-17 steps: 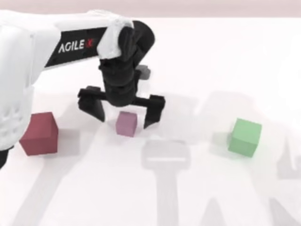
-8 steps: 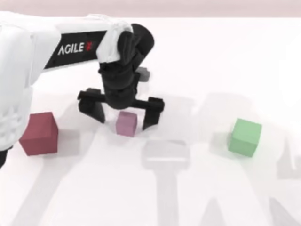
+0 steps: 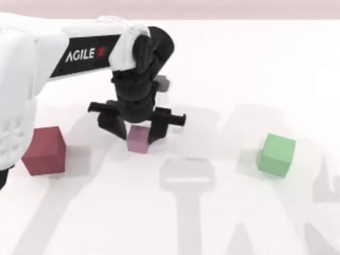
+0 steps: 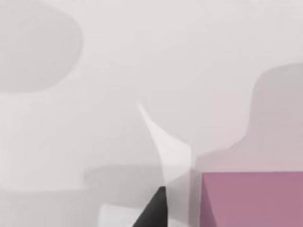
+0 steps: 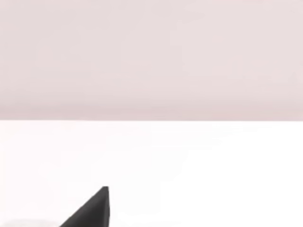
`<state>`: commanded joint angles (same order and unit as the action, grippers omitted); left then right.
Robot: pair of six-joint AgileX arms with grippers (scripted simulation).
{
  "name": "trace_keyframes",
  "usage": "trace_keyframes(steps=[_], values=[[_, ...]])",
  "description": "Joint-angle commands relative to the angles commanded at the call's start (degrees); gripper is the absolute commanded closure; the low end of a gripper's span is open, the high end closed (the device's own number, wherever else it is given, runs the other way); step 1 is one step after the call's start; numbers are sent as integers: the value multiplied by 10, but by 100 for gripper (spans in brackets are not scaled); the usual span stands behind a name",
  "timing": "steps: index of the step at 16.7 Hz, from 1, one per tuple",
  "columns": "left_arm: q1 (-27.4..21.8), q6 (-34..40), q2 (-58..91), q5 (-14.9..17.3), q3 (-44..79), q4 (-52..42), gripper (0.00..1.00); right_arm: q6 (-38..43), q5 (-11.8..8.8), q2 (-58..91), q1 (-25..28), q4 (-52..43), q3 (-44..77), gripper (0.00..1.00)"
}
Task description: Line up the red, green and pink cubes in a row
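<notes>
The small mauve-pink cube [image 3: 138, 140] sits left of the table's middle, and its face fills a corner of the left wrist view [image 4: 251, 201]. My left gripper [image 3: 138, 132] is down over it, open, with a black finger on either side. One fingertip [image 4: 154, 213] still stands a narrow gap off the cube's side. The large dark red cube [image 3: 44, 151] rests at the far left. At the right is the light green cube [image 3: 276, 154]. My right gripper [image 5: 151, 222] is out of the top view, and its wrist view shows one fingertip [image 5: 94, 210] over bare table, open with nothing held.
My left arm's white link [image 3: 58, 50] reaches in from the upper left above the red cube. Grey arm shadows [image 3: 188, 175] lie on the white tabletop between the pink and green cubes.
My left gripper's fingers have drawn in from a wide spread to close beside the pink cube. The cube has shifted slightly to the left.
</notes>
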<state>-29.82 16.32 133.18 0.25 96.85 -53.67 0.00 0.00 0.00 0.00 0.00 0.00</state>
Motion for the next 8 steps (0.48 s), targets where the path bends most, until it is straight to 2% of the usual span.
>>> trace_keyframes(steps=[2, 8], values=[[0, 0, 0, 0, 0, 0, 98, 0, 0, 0, 0, 0, 0, 0], [0, 0, 0, 0, 0, 0, 100, 0, 0, 0, 0, 0, 0, 0]])
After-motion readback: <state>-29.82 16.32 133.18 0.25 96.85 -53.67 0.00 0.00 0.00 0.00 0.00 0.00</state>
